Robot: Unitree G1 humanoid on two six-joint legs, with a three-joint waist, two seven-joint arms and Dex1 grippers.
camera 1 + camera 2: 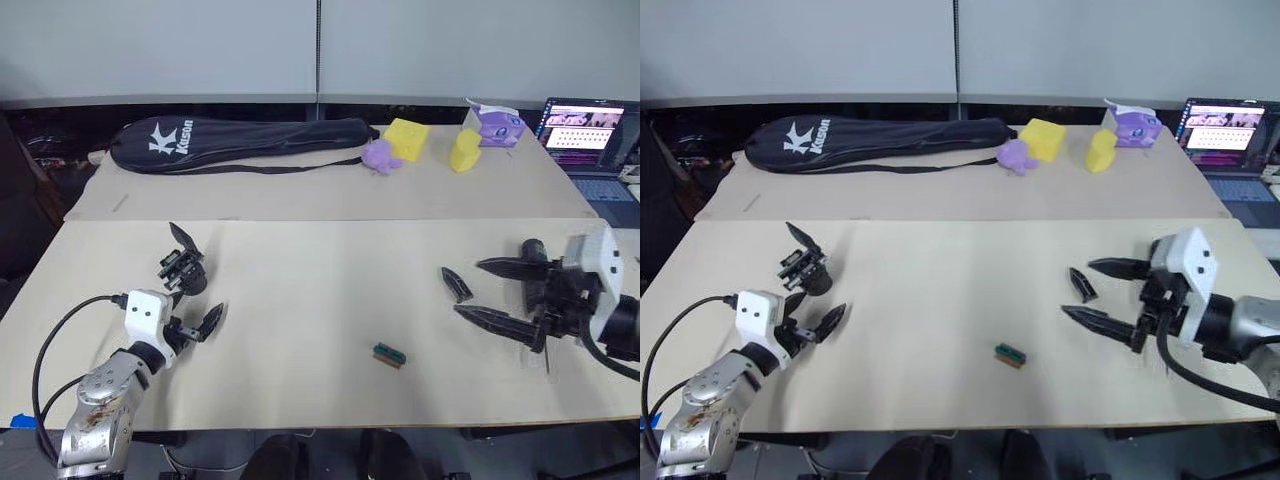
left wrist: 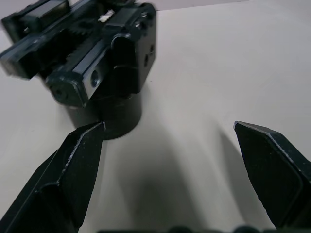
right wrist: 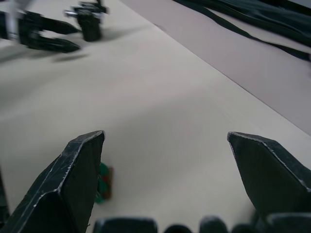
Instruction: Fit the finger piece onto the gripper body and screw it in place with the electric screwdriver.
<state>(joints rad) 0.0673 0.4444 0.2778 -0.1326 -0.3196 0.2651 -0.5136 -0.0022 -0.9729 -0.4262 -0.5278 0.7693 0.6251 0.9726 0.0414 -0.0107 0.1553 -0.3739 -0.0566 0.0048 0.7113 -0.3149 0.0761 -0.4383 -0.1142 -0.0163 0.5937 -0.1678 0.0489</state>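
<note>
Currently we see the finger piece (image 1: 456, 284) just beside our right gripper (image 1: 490, 290), whose 2 fingers are spread and empty.

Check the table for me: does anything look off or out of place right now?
Nothing looks spilled or broken. The gripper body stands upright by the open left gripper, missing one finger. The finger piece lies loose between the open right gripper's fingers. A small green piece sits alone mid-table.
</note>
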